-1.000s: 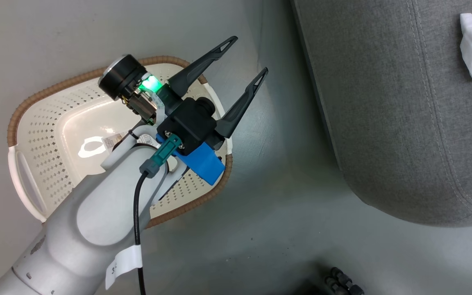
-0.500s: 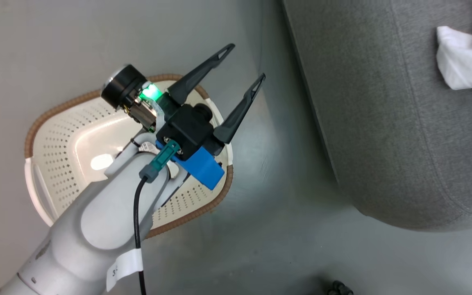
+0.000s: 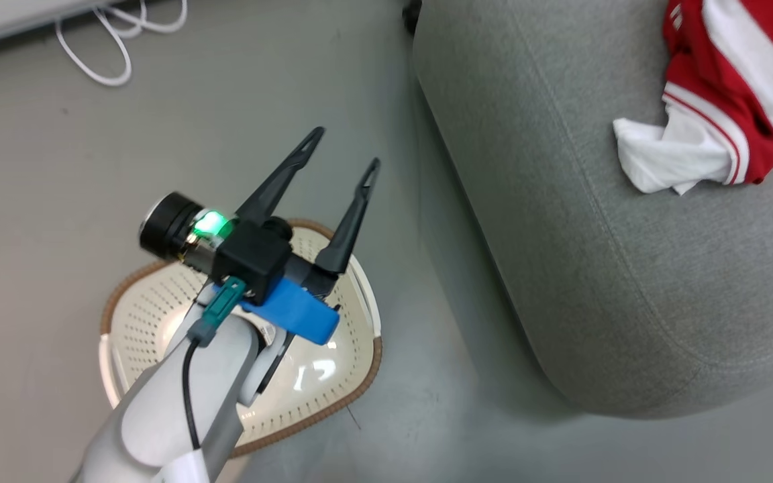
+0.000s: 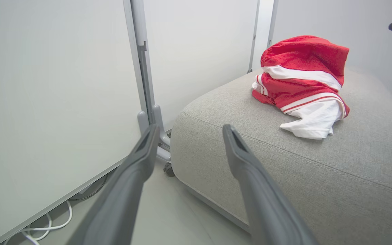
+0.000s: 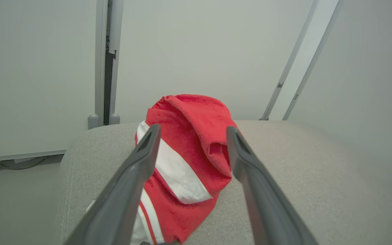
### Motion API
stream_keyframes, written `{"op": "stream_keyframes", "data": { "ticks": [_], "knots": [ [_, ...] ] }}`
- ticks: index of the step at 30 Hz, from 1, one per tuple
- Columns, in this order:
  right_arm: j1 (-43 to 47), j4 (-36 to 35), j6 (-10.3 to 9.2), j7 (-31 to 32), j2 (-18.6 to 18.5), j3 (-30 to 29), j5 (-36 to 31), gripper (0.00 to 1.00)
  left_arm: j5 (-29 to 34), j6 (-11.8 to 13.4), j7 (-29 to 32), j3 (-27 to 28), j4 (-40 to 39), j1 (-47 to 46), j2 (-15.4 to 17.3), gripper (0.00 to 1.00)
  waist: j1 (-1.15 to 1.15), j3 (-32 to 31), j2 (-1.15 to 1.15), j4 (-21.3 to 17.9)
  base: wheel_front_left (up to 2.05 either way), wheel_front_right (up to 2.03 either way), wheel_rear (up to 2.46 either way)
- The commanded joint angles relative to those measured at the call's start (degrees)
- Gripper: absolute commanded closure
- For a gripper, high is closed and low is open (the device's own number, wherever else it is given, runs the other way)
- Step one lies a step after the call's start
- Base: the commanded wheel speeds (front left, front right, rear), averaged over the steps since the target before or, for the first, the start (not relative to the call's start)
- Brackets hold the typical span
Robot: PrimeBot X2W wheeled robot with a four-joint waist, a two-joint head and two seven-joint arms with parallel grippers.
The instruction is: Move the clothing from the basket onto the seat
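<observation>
The clothing (image 3: 729, 94) lies in a crumpled red-and-white heap on the seat (image 3: 561, 255), toward the upper right of the head view. It is well back from the cushion's rounded near edge and from its left edge, with bare grey fabric around it on those sides. The heap's long axis runs from a white end at the lower left to the red bulk at the upper right, where the frame cuts it. A strip of open floor (image 3: 427, 402) separates the seat from the basket (image 3: 145, 315), which stands on the floor with its glossy perforated base showing. The left gripper (image 3: 347, 146) hangs above the basket's far rim, its forearm rising from the lower left. Its 2 fingers are spread wide, pinch nothing and point up and right. In the right wrist view the right gripper (image 5: 193, 127) points at the heap with its 2 fingers spread, the clothing beyond them and ungripped. A white cable (image 3: 111, 60) loops on the floor by a pale panel wall (image 4: 46, 85).
</observation>
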Motion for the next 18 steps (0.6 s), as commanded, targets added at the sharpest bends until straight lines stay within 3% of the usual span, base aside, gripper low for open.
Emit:
{"op": "stream_keyframes", "data": {
  "ticks": [1, 12, 18],
  "knots": [
    [1.6, -1.0, 0.0, 0.0, 0.6, 1.1, 0.3, 0.0, 0.0, 0.5, -0.3, 1.1, -0.6, 1.6, 0.0, 0.0, 0.01, -4.6, 0.0, 0.8, 0.0, 0.0, 0.0],
    [9.0, -8.0, 0.01, 0.0, 1.7, 10.7, 0.9, 0.0, 1.6, 1.9, -0.3, 13.8, -6.0, 14.2, -2.4, 0.0, 0.01, -13.9, 0.0, 6.7, 0.0, 0.0, 0.0],
    [12.4, -8.8, 0.01, 0.0, 3.2, 13.8, 0.5, 0.0, 2.6, 0.8, -0.3, 20.4, -6.4, 19.2, -4.7, 0.0, 0.01, -16.3, 0.0, 10.3, 0.0, 0.0, 0.0]
  ]
}}
